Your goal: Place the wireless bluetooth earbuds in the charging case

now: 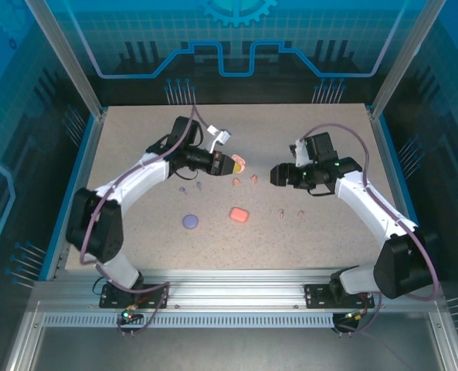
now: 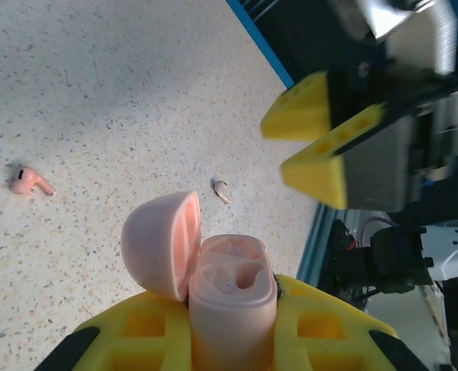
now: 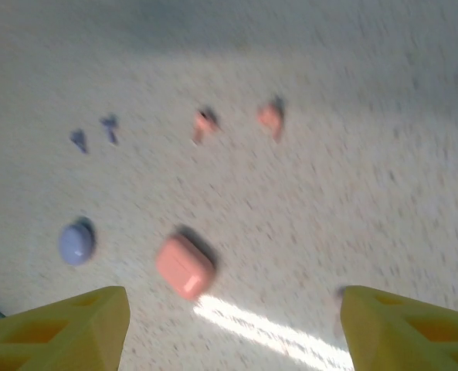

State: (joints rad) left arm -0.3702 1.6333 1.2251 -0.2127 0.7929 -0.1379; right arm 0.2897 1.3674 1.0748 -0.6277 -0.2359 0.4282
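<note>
Left pincer (image 1: 229, 164): clamped on the pink case (image 2: 232, 309), raised over the counter (image 1: 136, 139), tips pointing to 3 o'clock in the top view.
Pink case: upright between the yellow fingers (image 2: 136, 336), its lid (image 2: 163, 243) swung open to the left in the left wrist view; I cannot tell what sits in its wells.
Right pincer (image 1: 278, 175): wide, nothing between its tips, facing the left pincer from 3 o'clock, near it but apart.
Coral buds (image 1: 236, 182) (image 1: 253, 178): on the counter at 5 to 6 o'clock of the pink case, between the two pincers.
Lavender buds (image 1: 182, 188) (image 1: 199, 185): side by side at 8 o'clock of the left pincer.
Tan buds (image 1: 281, 211) (image 1: 300, 211): at 5 to 6 o'clock of the right pincer.
Coral case (image 1: 239, 214): shut, at 6 o'clock of the left pincer, beyond the coral buds.
Lavender case (image 1: 190, 221): shut, at 9 o'clock of the coral case.
</note>
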